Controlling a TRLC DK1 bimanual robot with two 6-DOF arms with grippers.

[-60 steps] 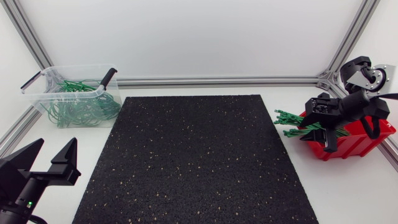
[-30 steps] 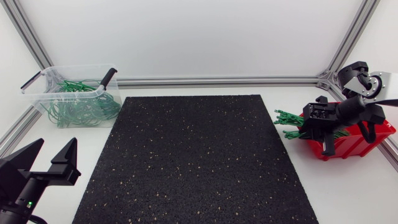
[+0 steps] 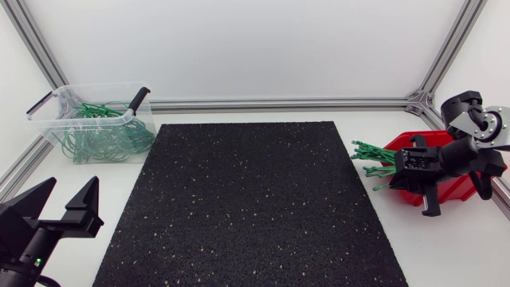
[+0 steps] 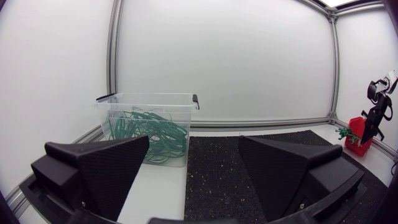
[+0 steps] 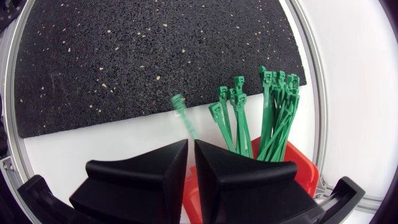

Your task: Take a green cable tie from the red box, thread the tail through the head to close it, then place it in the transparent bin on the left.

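Note:
The red box (image 3: 452,191) sits at the table's right edge, with a bunch of green cable ties (image 3: 370,156) fanning out of it toward the mat. My right gripper (image 3: 406,165) is at the box's near left side, shut on one green cable tie (image 5: 181,111). That tie juts out ahead of the closed fingertips, apart from the other ties (image 5: 273,106) and the red box (image 5: 293,167). My left gripper (image 3: 60,204) stands wide open and empty at the front left corner. The transparent bin (image 3: 92,119) at the back left holds a tangle of thin green strands. The left wrist view shows this bin (image 4: 149,124) beyond my left gripper (image 4: 193,174).
A black speckled mat (image 3: 255,199) covers the middle of the table. Aluminium frame rails (image 3: 279,104) run along the back and sides. The bin has black handles (image 3: 140,97) at its ends.
My right gripper has closed its fingers and drawn back toward the table's front and right, taking one tie with it. The left arm has not moved.

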